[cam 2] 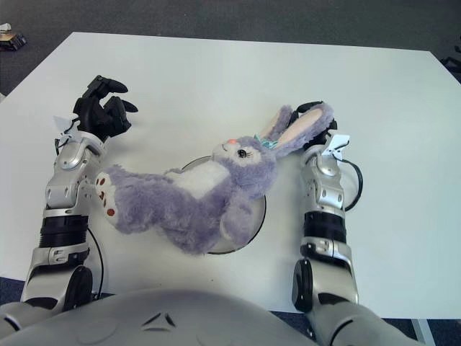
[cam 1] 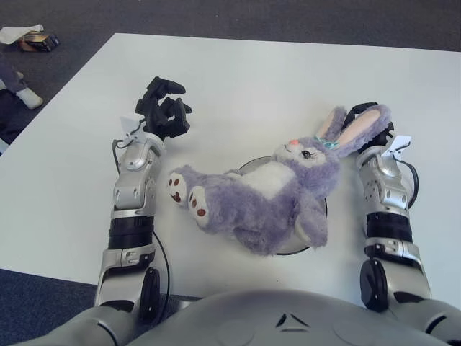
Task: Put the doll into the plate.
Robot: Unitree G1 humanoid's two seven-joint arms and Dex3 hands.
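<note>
A purple plush rabbit doll [cam 1: 263, 198] lies on its back across a round plate [cam 2: 261, 213]. Its body and head are over the plate, and its feet [cam 1: 186, 194] stick out to the left onto the table. My right hand [cam 1: 376, 121] is at the doll's long ears [cam 1: 356, 128], with dark fingers curled around them. The ears cover most of the hand. My left hand [cam 1: 164, 108] is beyond the doll's feet, apart from it, with fingers loosely curled and holding nothing.
The white table [cam 1: 274, 79] stretches far beyond the plate. Its left edge runs diagonally past my left arm and its front edge is close to my body. Small objects [cam 1: 32, 37] lie on the dark floor at far left.
</note>
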